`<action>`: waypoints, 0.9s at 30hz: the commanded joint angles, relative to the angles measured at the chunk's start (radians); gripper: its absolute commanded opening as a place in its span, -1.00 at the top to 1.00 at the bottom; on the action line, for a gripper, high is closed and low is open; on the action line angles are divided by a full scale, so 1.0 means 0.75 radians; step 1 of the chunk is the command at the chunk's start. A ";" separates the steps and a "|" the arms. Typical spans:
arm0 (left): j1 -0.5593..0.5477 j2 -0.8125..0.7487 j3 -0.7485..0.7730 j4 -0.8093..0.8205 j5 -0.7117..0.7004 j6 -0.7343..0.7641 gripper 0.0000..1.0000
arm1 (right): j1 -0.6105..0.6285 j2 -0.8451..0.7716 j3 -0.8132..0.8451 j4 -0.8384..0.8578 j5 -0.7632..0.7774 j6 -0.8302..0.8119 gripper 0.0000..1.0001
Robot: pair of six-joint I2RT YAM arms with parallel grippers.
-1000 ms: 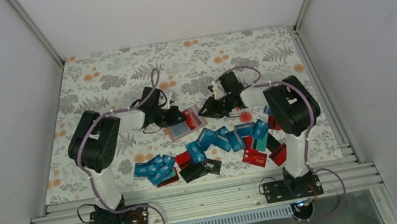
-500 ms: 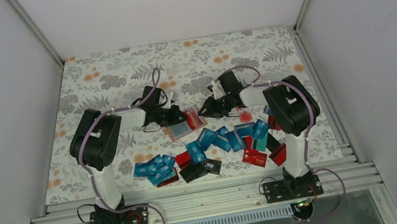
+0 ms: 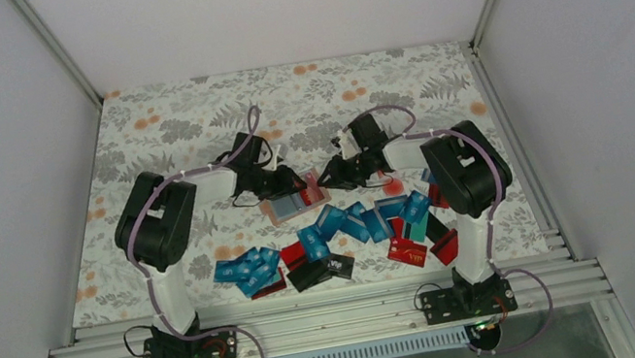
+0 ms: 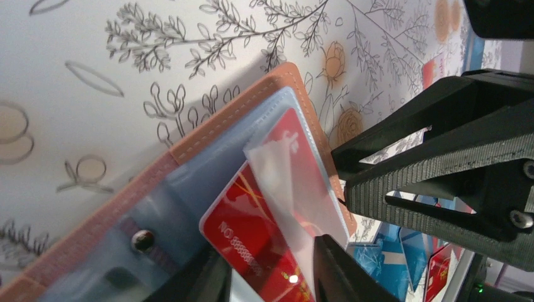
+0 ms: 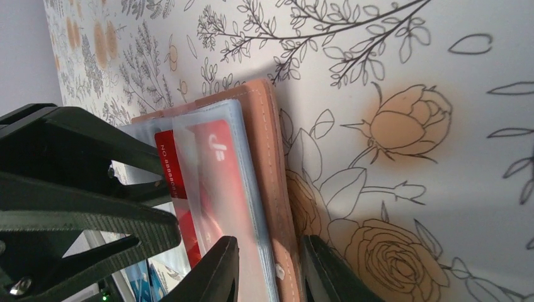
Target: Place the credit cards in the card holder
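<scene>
Red card (image 4: 252, 245): lay half-sleeved in card holder (image 4: 252, 100), long axis toward 11 o'clock from flanking left gripper (image 4: 271, 267); right gripper (image 5: 269, 255) straddled holder's edge. Neither grip discernible.

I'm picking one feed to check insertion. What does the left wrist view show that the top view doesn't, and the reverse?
Only the left wrist view: a clear sleeve with a red card partway inside, and the holder's snap. Only the top view: the black cards and most of the loose heap. Both: the card holder on the flowered cover, with the right claw at its edge.
</scene>
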 commanded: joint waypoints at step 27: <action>-0.012 -0.486 -0.225 -0.600 -0.797 0.306 -0.54 | 0.008 -0.043 0.147 -0.202 0.001 -0.171 0.23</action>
